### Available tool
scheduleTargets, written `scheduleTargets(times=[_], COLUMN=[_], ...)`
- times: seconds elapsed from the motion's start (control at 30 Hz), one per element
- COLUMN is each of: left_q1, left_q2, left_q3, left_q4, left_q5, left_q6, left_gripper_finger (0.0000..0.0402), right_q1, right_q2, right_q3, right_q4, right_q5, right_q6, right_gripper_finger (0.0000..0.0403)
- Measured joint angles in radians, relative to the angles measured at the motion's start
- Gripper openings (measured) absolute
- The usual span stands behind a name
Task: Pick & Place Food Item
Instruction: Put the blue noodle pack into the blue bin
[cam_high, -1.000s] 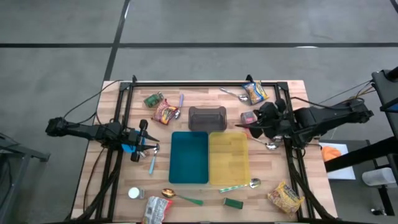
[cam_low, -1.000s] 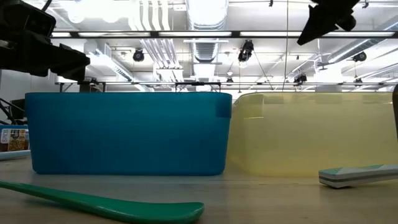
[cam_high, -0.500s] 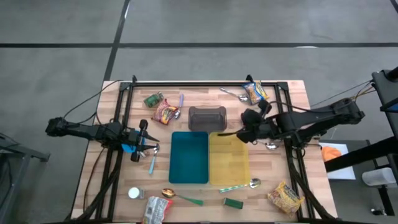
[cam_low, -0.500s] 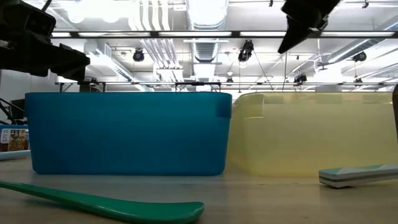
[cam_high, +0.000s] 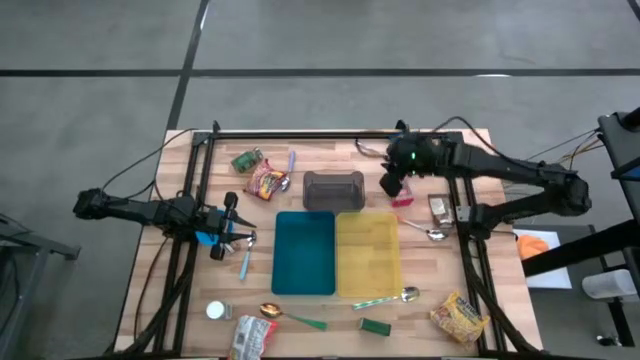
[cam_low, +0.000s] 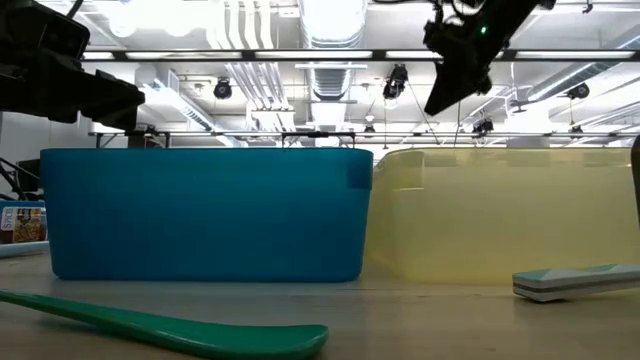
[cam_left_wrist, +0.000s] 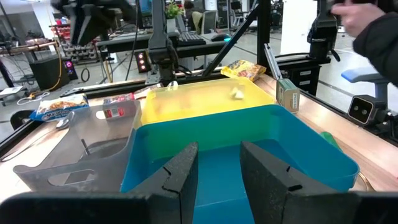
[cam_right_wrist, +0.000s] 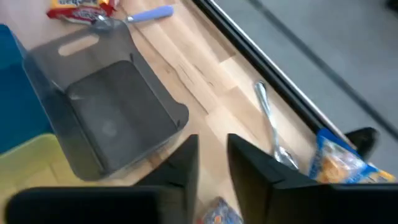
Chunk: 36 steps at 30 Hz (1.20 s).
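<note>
Approach over the small snack pack at the far right of the counter

Fingers of the right gripper (cam_high: 393, 187) stood a little apart with nothing between them, as the right wrist view showed bare wood in the gap. We judged the step in hand to be the reach for a food item, and the likeliest one was the small red-topped pack (cam_high: 399, 195) lying on the counter (cam_high: 320, 160) just under the right gripper, beside the grey tray (cam_high: 333, 190). A blue-and-yellow snack bag (cam_high: 409, 148) lay near it toward the far edge, with a metal spoon (cam_right_wrist: 272, 134) close by.

To do this well, we thought the right arm should centre its fingers over the pack before lowering, widen them enough to clear both edges, and come straight down so neither finger nudged the pack against the grey tray's wall. The spoon was a snag risk if the approach drifted toward the far edge. After closing, a straight lift would keep the pack from dragging.

Which bin was meant we could not tell; the yellow bin (cam_high: 369, 254) lay nearest, with the teal bin (cam_high: 304, 252) touching it.

The left gripper (cam_high: 238, 238) waited near the teal bin, its fingers slightly parted and empty.
</note>
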Motion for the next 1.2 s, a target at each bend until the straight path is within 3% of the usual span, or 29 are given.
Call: scheduleTargets(times=[0.2, 0.3, 0.4, 0.67, 0.9, 1.2], left_q1=[0.0, 0.0, 0.0, 0.0, 0.0, 0.0], left_q2=[0.0, 0.0, 0.0, 0.001, 0.001, 0.001], left_q3=[0.0, 0.0, 0.0, 0.0, 0.0, 0.0], left_q4=[0.0, 0.0, 0.0, 0.0, 0.0, 0.0], left_q5=[0.0, 0.0, 0.0, 0.0, 0.0, 0.0], left_q6=[-0.002, -0.002, -0.002, -0.002, -0.002, 0.001], left_gripper_finger=[0.0119, 0.0119, 0.0119, 0.0119, 0.0119, 0.0119], right_q1=[-0.148, -0.17, -0.17, -0.17, -0.183, -0.276], right_q2=[0.033, 0.04, 0.044, 0.043, 0.057, 0.209], right_q3=[-0.001, -0.001, -0.001, -0.002, -0.002, -0.003], right_q4=[0.043, 0.046, 0.041, -0.009, 0.01, 0.046], right_q5=[-0.072, -0.075, -0.076, -0.073, 0.115, 0.111], right_q6=[-0.181, -0.292, -0.303, -0.155, -0.159, -0.284], right_gripper_finger=[0.0193, 0.022, 0.0237, 0.0245, 0.0245, 0.0245])
